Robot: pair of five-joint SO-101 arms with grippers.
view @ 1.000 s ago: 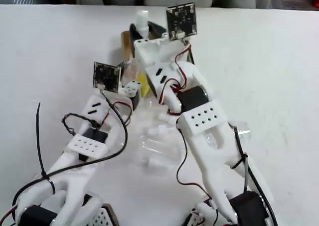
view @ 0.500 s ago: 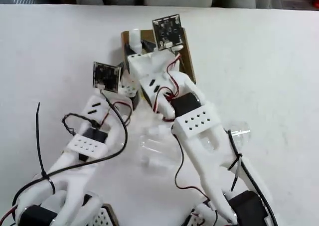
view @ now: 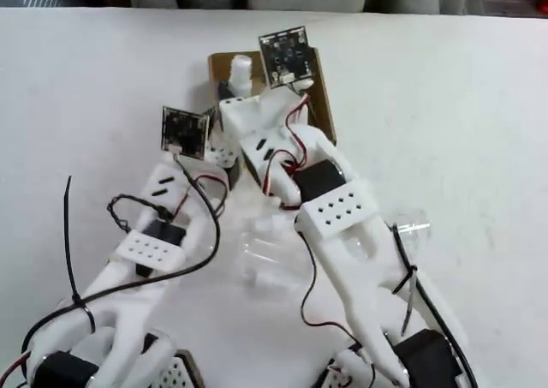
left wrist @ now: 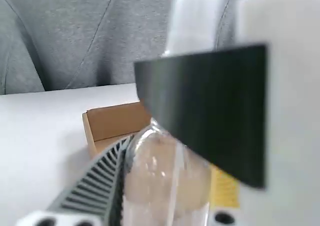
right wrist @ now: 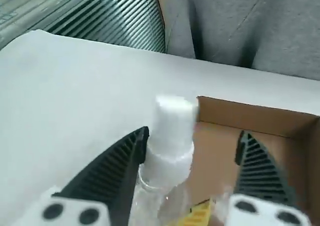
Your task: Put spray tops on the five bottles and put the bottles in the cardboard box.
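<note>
The bottle (left wrist: 170, 196) is clamped upright in the left pincer (left wrist: 150, 156), seemingly to be steadied, while the right pincer (right wrist: 194, 136) is spread wide about its spray top (right wrist: 172, 121), with the box (right wrist: 250, 116) just beyond both.

The cardboard box (view: 322, 105) sits at the far middle of the worktop (view: 479, 105), ahead of both arms. An upright bottle (view: 239, 74) stands at the box's near left corner, just in front of the box wall. The left tool (left wrist: 170, 186) clasps the bottle's body from the near side; the right tool (right wrist: 194, 136) is above it, one jaw on either side of the spray top (right wrist: 172, 116) with a gap. Loose bottles (view: 267, 253) lie on the worktop between the two arms, and another bottle (view: 409, 228) lies just right of the right arm
</note>
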